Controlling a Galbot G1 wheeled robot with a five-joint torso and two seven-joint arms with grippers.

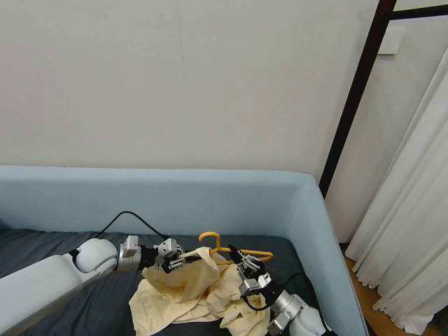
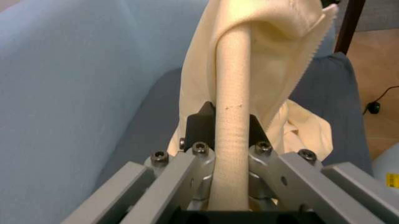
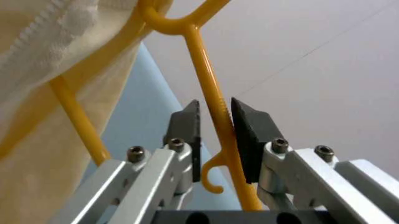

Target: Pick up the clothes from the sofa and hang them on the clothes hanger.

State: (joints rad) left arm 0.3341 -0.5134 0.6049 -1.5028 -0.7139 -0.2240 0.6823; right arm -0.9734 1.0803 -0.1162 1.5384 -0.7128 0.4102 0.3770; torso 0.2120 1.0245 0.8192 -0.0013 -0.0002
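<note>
My left gripper pinches the cloth; my right gripper is opening around the hanger. I'd feed cloth over the hanger slowly, without tugging.

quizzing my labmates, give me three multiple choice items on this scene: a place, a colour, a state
1. Where does the cloth lie? A on the sofa seat B on a chair C on a table
2. What colour is the hanger? A blue B yellow C black
3. What is between the grippers' fingers? A nothing B left hanger, right cloth C left gripper cloth, right gripper hanger
1 A, heaped on the seat; 2 B, its hook is yellow; 3 C, left shut on a cloth fold, right opening around the hanger's bar
</note>
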